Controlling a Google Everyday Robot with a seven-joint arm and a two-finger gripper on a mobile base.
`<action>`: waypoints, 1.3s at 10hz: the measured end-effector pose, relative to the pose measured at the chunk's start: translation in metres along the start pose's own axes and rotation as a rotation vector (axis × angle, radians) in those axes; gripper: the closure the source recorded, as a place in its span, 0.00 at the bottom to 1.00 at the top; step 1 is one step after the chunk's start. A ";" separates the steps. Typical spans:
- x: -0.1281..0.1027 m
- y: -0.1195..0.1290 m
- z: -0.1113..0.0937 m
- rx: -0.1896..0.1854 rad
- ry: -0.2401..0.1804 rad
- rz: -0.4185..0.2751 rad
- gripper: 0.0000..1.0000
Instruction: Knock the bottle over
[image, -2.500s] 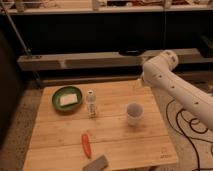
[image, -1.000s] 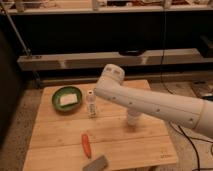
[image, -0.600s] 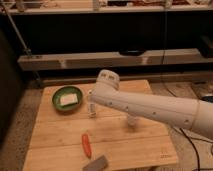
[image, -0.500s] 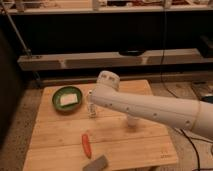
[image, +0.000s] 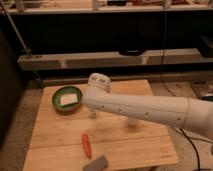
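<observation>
- Camera view puts the gripper (image: 89, 101) at the left end of the white arm (image: 150, 110), well above the wooden table (image: 150, 146) and just right of the green bowl (image: 56, 103).
- You cannot tell whether the gripper is spread or pressed together; the arm's casing hides it.
- Only a sliver of the bottle (image: 92, 114) shows, under the arm's end, between the bowl and the cup (image: 132, 122). It lies directly below the gripper, touching or nearly so.
- Its long axis is too covered to read, so do not assume it has tipped.
- Judged from this, a sideways sweep high on the bottle should topple it, and pushing toward the bowl keeps you off the cup.
- Against 2.5 seconds ago, the arm has swung from the right edge across the cup to the bottle, which then stood upright in plain sight. In the last half second it edged slightly left and lower.
</observation>
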 end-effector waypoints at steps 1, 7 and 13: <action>0.000 -0.001 -0.001 0.007 0.002 0.000 0.21; 0.011 -0.013 -0.010 0.019 0.027 0.024 0.49; 0.048 0.060 -0.064 -0.012 0.120 0.130 1.00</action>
